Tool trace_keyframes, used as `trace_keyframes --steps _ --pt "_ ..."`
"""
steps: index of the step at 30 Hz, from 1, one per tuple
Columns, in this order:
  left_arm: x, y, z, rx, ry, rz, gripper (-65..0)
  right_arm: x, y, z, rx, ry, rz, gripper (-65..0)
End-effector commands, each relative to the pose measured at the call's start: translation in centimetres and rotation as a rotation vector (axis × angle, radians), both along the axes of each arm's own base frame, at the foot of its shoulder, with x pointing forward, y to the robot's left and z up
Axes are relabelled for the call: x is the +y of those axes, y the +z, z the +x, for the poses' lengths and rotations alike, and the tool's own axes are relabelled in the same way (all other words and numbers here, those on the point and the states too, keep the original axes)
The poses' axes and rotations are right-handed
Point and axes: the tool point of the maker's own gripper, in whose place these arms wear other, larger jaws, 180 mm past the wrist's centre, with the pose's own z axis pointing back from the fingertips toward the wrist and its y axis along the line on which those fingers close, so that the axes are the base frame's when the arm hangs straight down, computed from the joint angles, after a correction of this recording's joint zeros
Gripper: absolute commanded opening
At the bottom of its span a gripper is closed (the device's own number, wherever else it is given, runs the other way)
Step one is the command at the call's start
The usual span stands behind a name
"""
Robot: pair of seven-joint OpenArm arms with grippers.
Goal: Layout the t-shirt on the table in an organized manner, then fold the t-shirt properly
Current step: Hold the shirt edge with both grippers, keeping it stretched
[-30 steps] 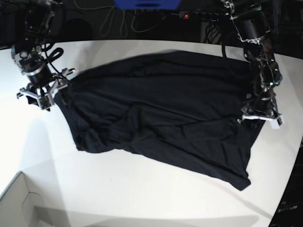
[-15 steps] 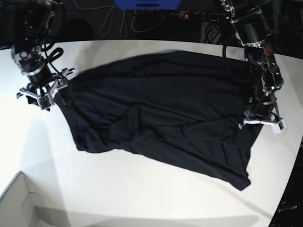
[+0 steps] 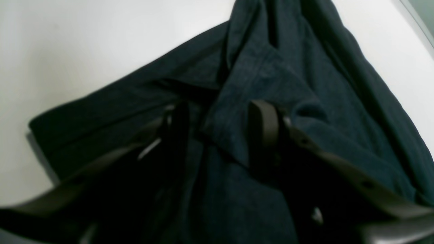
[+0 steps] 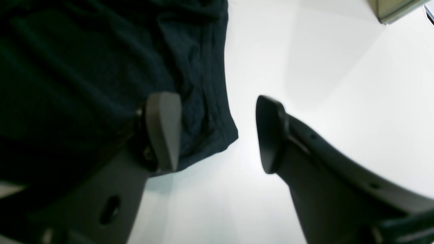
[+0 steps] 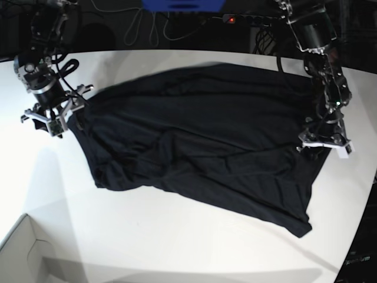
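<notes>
Left gripper (image 3: 217,132) base lost in dark blur; shirt (image 5: 200,147) folds hide sleeves; box (image 5: 23,253) cut off at frame corner.

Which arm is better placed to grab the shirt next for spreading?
Probably left. The left gripper has its jaws apart with a raised fold of the plain black thin-fabric t-shirt between them. The right gripper is open at the shirt's corner, mostly over the smooth white table.

Base view's bright w/ glare at 9 o'clock on the table (image 5: 177,236), fisheye bend at edges. Wrist cams soft; t-shirt (image 3: 271,67) dim, near fingers (image 4: 162,128) blurry.
</notes>
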Motion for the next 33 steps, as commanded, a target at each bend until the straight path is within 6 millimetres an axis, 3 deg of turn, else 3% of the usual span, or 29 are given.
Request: trace_keyframes --steps 1,6,11,20,23,25,27,33 --pt "0.5 1.2 0.9 -0.04 0.006 0.012 -37.0 -0.1 1.3 0.6 -0.05 0.005 0.001 -29.7" --pt "0.3 0.5 1.2 -0.028 0.006 -0.009 -38.0 -0.1 1.2 0.5 -0.048 0.005 0.001 -29.7" --pt "0.2 0.7 1.3 -0.036 0.001 -0.007 -48.8 -0.1 1.2 0.5 -0.046 0.005 0.0 -29.8" --pt "0.3 0.9 1.4 -0.04 0.001 -0.005 -49.7 -0.1 1.2 0.5 -0.046 0.005 0.0 -29.8" --pt "0.3 2.2 1.7 -0.072 -0.003 0.012 -50.2 -0.1 1.2 0.5 -0.046 0.005 0.0 -29.8" --pt "0.2 3.2 1.9 -0.094 -0.009 0.023 -54.7 -0.1 1.2 0.5 -0.046 0.005 0.0 -29.8" --pt "-0.2 3.6 2.1 -0.108 -0.01 0.018 -65.0 -0.1 1.2 0.5 -0.046 0.005 0.0 -29.8" --pt "-0.4 3.6 2.1 -0.109 -0.011 0.012 -64.8 -0.1 1.2 0.5 -0.046 0.005 0.0 -29.8"
